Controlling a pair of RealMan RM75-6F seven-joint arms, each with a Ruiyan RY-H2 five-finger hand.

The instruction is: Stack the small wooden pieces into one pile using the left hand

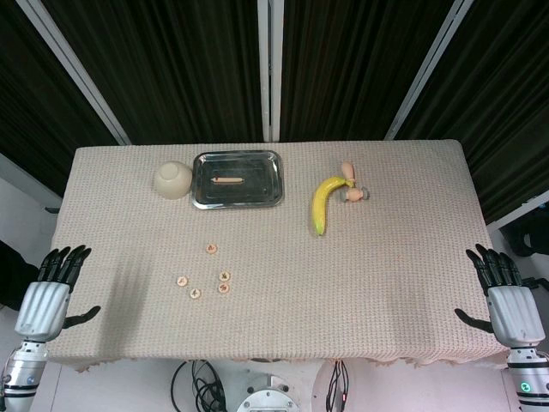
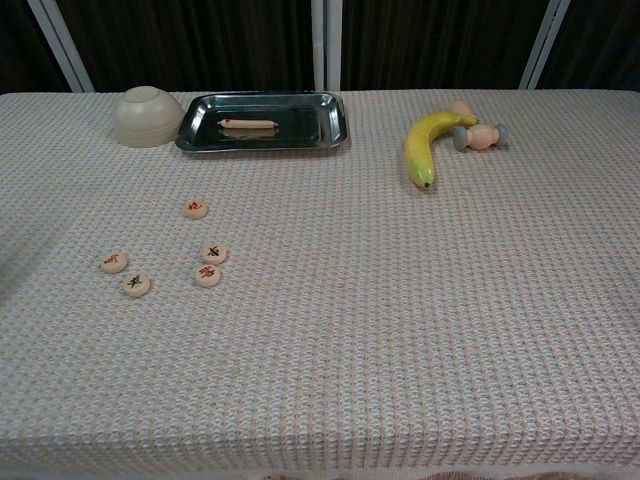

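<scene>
- Five small wooden pieces (image 2: 208, 276) lie flat and apart on the table (image 1: 386, 283), left of centre and nearer your left side; none is stacked yet, so I judge the step in hand to be the first pick
- Two of them, the nearer disc and the piece just behind it (image 2: 214, 253), lie almost touching (a sensible base for the pile); start there instead of carrying one across the cloth
- Bring the left hand (image 1: 47, 296) in from above, pinch a disc by its rim and set it down square on its neighbour, since thin discs on a woven cloth probably tip if nudged sideways
- Take the lone far piece (image 2: 197, 209) last
- Your left hand rests at the table's left edge, fingers extended and apart, holding nothing, well apart from the pieces
- The right hand (image 1: 506, 296) sits at the right edge, likewise spread and empty; leave it there
- Stay away from the bowl (image 1: 173, 180), tray (image 1: 202, 199) and banana (image 1: 322, 199) at the far side
</scene>
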